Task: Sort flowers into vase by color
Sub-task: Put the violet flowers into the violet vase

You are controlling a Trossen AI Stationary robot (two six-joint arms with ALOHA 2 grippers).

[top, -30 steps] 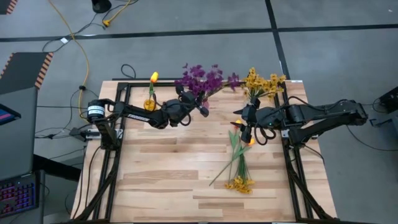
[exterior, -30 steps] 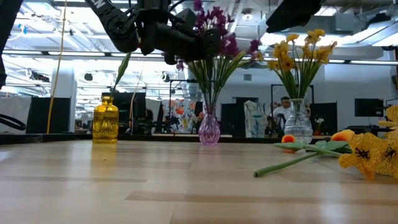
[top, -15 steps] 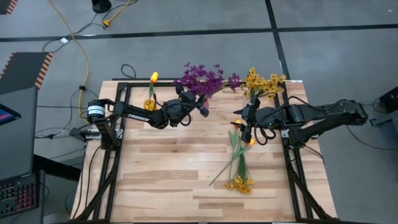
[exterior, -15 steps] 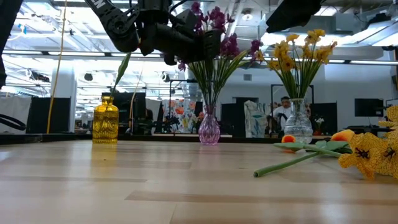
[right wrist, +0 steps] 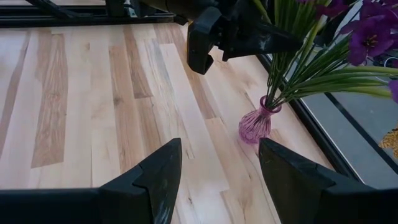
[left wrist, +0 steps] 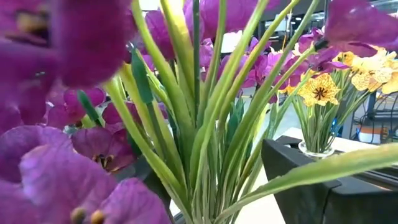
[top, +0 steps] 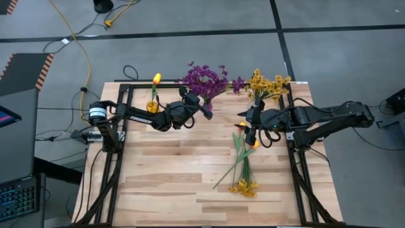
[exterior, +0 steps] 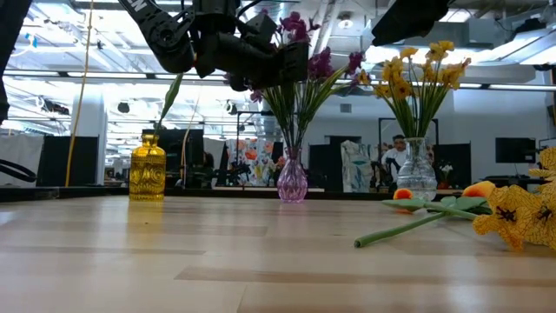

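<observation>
Purple flowers [top: 205,80] sat vased; left gripper [top: 204,109], fingers seemingly parted, needed a straight, snag-free retreat toward nine o'clock.

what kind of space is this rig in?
Probably an open lab or workshop, not a home. The low view shows an industrial ceiling with exposed lights and a person behind the table. The high view shows grey concrete floor with a loose yellow cable.

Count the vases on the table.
3, along the far edge: an amber vase at the left with one orange bud, a purple vase in the middle holding purple flowers, and a clear vase at the right holding yellow flowers. None seems hidden.
</observation>
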